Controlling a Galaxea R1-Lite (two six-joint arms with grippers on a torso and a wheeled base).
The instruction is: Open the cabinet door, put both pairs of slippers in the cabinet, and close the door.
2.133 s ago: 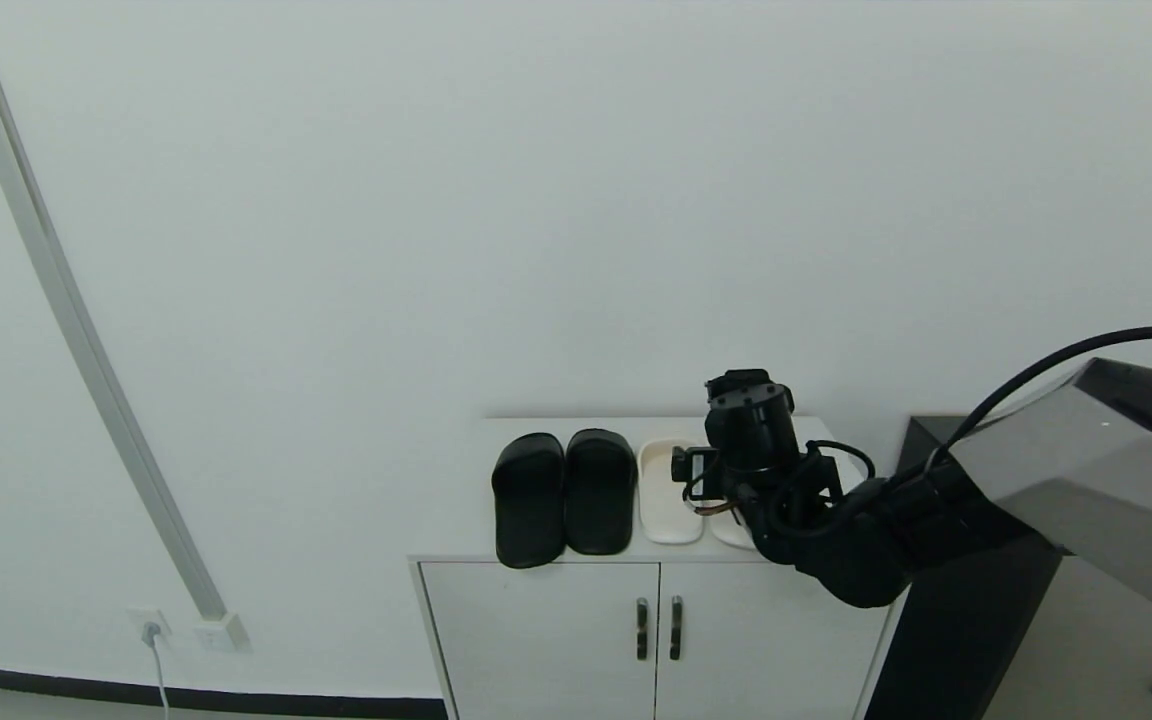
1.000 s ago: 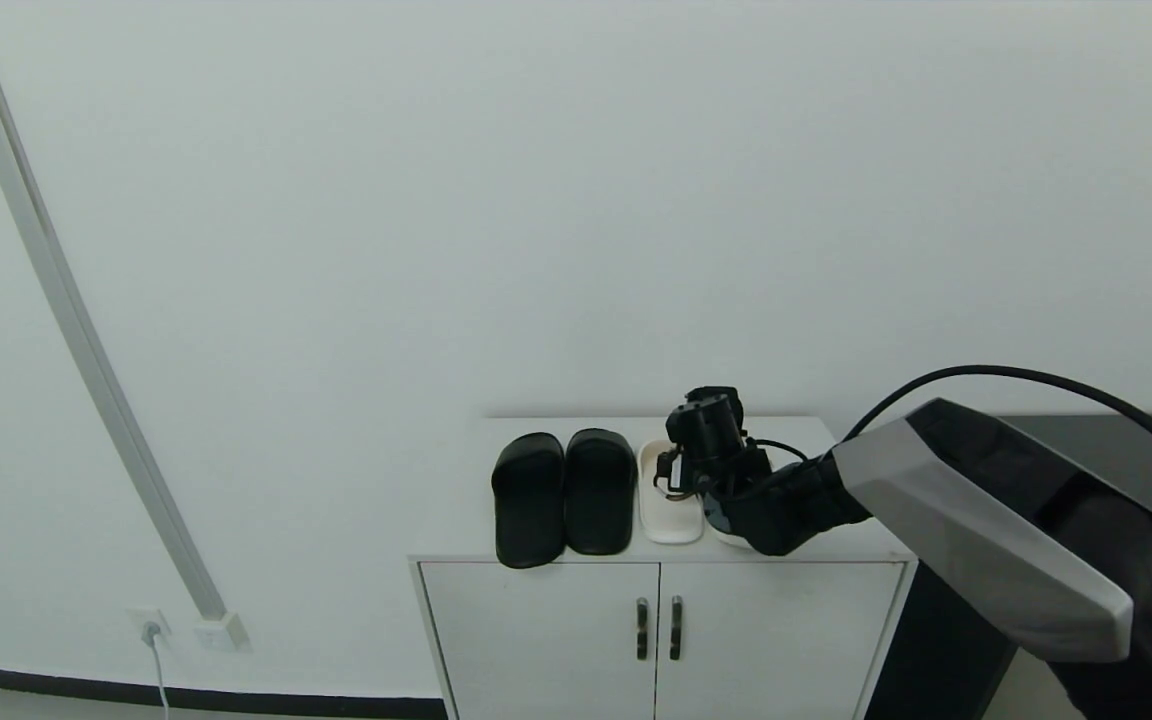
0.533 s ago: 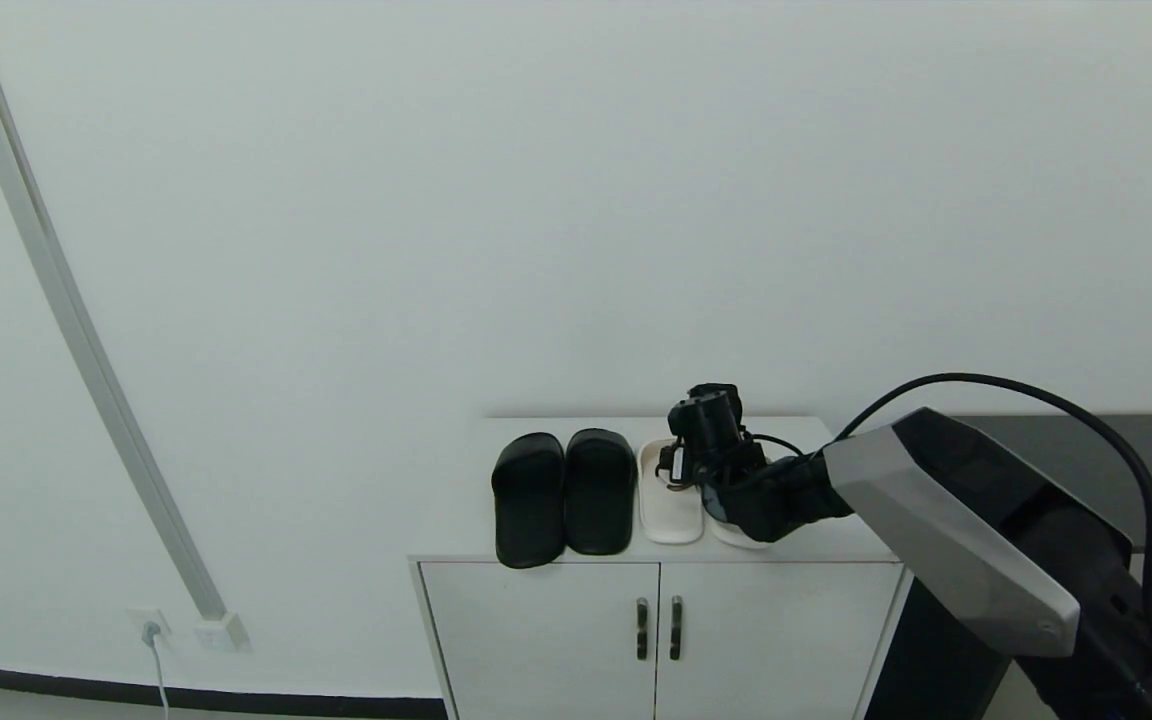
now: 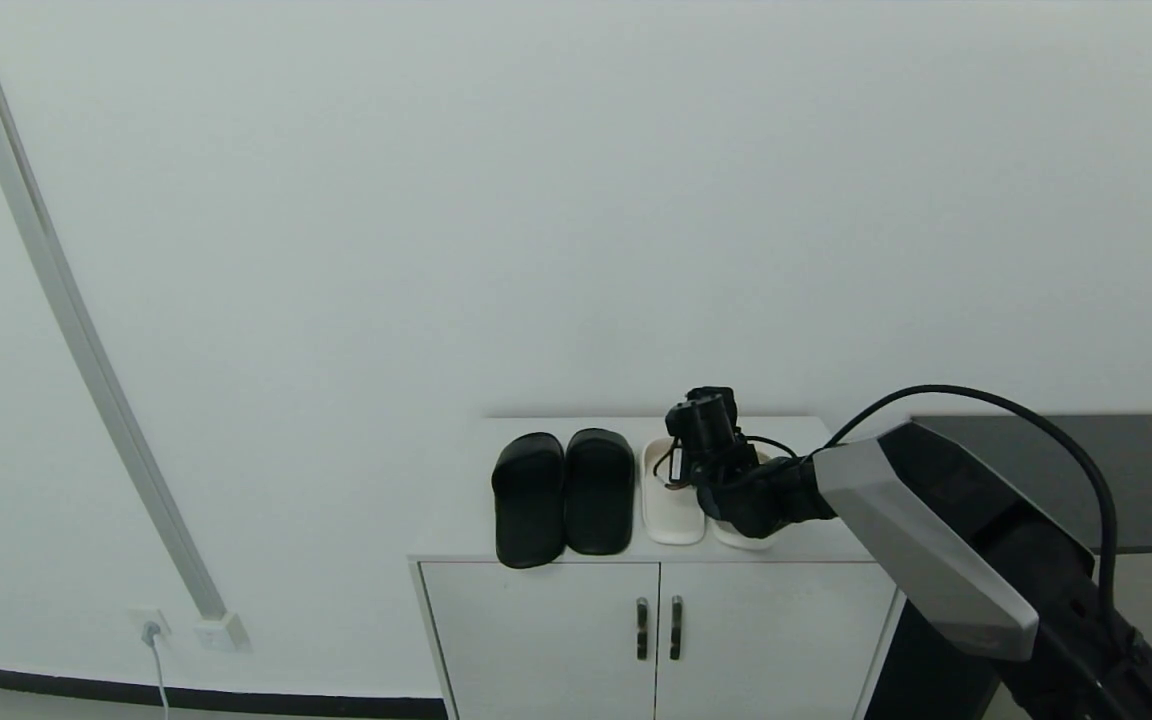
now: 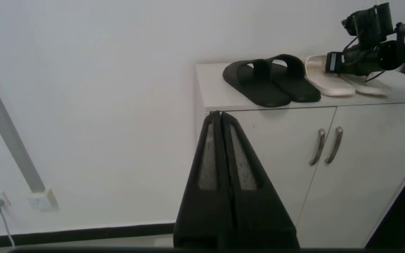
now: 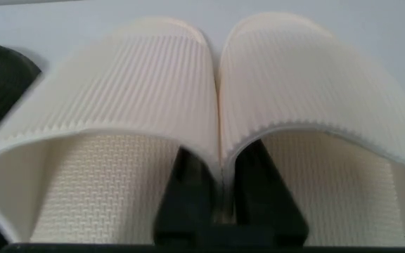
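Cabinet: you see the white cabinet (image 4: 456, 505) against the wall, both doors shut, the two dark handles (image 4: 642, 628) side by side at the centre seam.
Black slippers: the black slippers (image 4: 564, 495) lie on the cabinet top toward its left half, side by side and touching, toes toward the wall.
Cream slippers: the cream slippers (image 4: 671, 505) lie on the same top, just right of the black pair, side by side with their inner edges touching.
Right gripper: the right gripper (image 6: 220, 169) is down at the cream pair. One of its fingers (image 6: 188, 186) sits inside each slipper, under the strap, and the two adjoining inner walls are pinched between them. Log this as clamped on both cream slippers at once; both soles look flat on the top.
Left gripper: the left gripper (image 5: 221, 119) is held low, in front of the cabinet's left corner and well apart from it, its fingers pressed flat together with nothing between them.
Surroundings: a pale conduit strip (image 4: 66, 300) runs down the wall to a socket (image 4: 151, 630) with a plug in it; a dark counter (image 4: 1136, 470) stands to the cabinet's right.
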